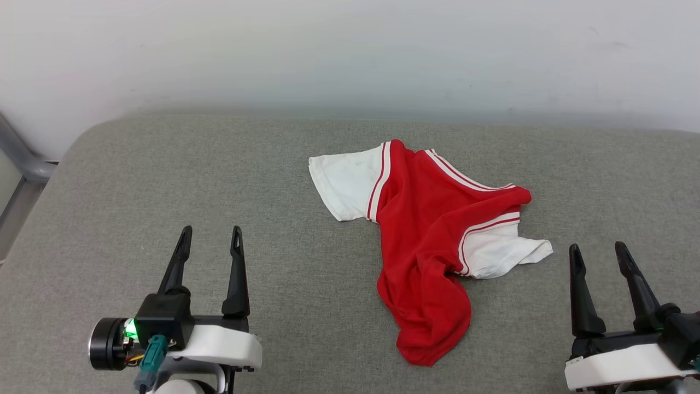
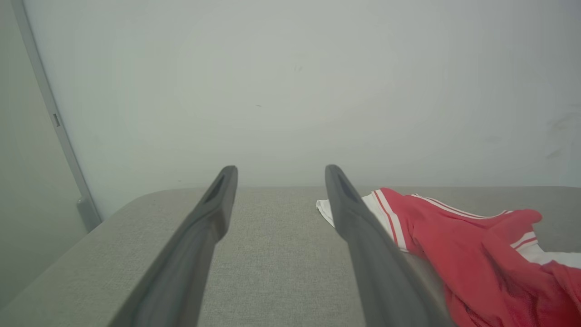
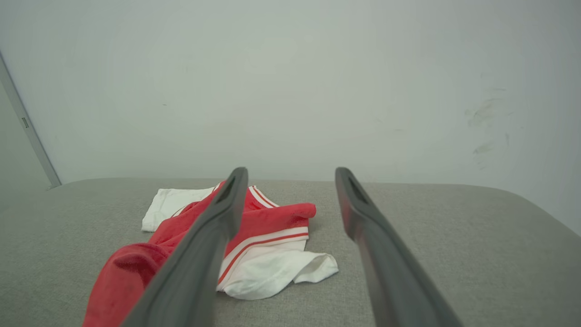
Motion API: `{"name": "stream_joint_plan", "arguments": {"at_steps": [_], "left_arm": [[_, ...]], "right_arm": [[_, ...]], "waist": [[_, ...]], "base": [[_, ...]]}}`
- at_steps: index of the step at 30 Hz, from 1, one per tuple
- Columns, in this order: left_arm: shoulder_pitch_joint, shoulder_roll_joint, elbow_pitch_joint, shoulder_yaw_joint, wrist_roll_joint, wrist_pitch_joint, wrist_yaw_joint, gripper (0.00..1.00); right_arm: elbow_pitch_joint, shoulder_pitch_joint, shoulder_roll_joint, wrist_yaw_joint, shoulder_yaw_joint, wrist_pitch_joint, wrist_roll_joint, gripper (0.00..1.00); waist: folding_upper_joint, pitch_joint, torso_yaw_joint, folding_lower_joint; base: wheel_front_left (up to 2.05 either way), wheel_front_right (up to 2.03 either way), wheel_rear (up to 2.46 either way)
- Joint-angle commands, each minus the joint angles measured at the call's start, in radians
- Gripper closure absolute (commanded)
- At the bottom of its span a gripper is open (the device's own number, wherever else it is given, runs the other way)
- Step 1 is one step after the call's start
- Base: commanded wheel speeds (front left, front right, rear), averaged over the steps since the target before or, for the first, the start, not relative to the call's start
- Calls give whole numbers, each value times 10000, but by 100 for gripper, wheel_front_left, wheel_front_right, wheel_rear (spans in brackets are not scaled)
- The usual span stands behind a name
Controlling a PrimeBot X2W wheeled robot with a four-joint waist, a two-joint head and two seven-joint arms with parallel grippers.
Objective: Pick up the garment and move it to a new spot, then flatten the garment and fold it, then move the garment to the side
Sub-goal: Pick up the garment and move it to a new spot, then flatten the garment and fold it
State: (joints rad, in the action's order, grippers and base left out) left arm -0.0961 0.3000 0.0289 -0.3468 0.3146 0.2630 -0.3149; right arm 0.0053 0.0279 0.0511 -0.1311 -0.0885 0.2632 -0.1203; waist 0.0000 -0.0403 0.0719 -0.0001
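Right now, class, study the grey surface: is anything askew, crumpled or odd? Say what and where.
The red jersey T-shirt, centre of the grey padded surface, lies crumpled: body bunched and twisted, left white sleeve spread out, right white sleeve rumpled. Nothing looks torn or spilled.

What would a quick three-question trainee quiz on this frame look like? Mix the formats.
1. True or false: the left gripper is shut on the garment.
2. How does the garment lie on the grey surface? A) spread flat, B) crumpled, with one sleeve laid out and one bunched, C) folded into a neat square.
3. Fill in: the bunched white sleeve lies nearest the ___ gripper.

Key:
1. False. Both grippers are open and clear of the garment.
2. B.
3. Right: the right gripper.
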Motion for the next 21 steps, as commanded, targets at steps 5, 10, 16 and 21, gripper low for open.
{"name": "stream_joint_plan", "arguments": {"at_steps": [5,10,16,21], "left_arm": [[756,-635,-104,888,-696,25,609,0],[1220,-1070,-206,1493,-1228,25,1133,0],[1552,-1500,-447,2054,-1675,25,1724,0],[1690,-1802,-617,2386,-1981,26,2051,0]], "right_arm": [[132,280,-17,7,158,24,-213,0],[234,440,-16,7,239,24,-444,0],[349,592,-16,7,330,24,-549,0],[425,716,-16,7,334,24,-574,0]], "waist": [[0,174,-110,1],[0,298,-175,1],[0,373,-187,1],[0,396,-159,1]], "base": [[0,0,0],[0,0,0],[0,0,0],[0,0,0]]}}
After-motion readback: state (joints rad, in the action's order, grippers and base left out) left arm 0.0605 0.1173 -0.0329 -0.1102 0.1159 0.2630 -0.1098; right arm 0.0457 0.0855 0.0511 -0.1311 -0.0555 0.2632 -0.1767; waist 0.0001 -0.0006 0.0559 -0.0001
